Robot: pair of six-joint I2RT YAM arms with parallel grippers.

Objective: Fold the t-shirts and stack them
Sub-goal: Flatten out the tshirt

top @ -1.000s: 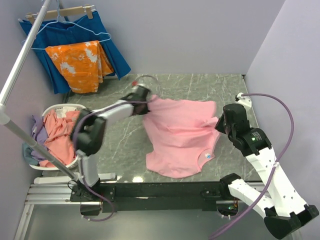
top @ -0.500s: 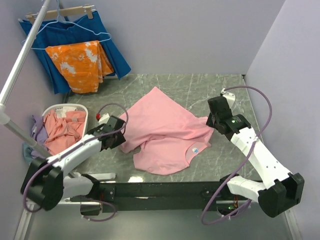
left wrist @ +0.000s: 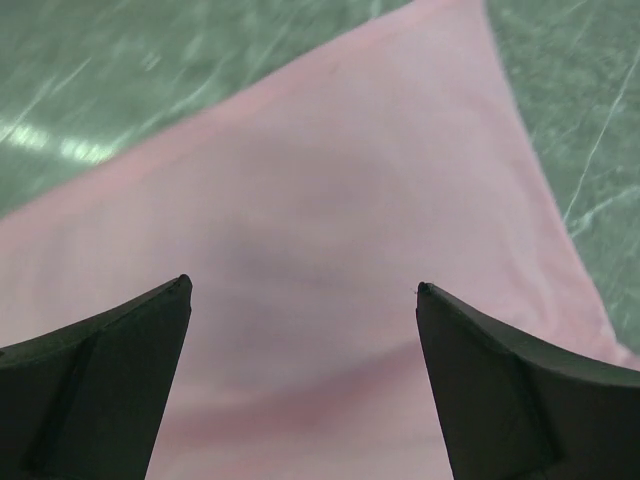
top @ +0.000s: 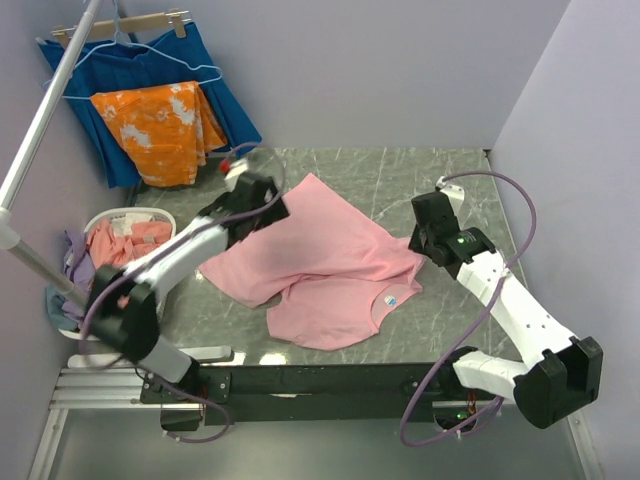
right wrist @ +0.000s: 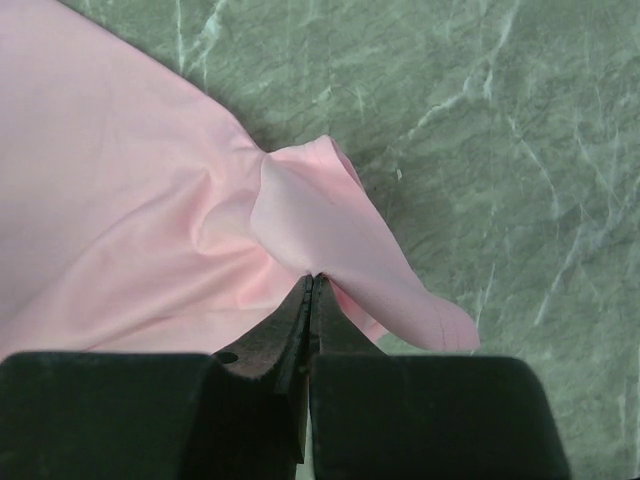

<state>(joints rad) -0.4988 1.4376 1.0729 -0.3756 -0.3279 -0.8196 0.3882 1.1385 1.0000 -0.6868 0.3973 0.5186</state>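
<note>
Left arm reaches over light pink t-shirt (top: 335, 262), left gripper (left wrist: 302, 285) spread wide, empty.
Right gripper (right wrist: 312, 282) pinches the shirt's right corner; laundry basket (top: 128, 213) sits at table's (top: 420, 170) left edge.

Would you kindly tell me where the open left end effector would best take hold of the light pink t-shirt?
Probably the pointed far corner of the light pink t-shirt, from above: it lies flat with table showing on both sides, just beyond the left end effector. The right end effector pinches the right-hand edge.
</note>
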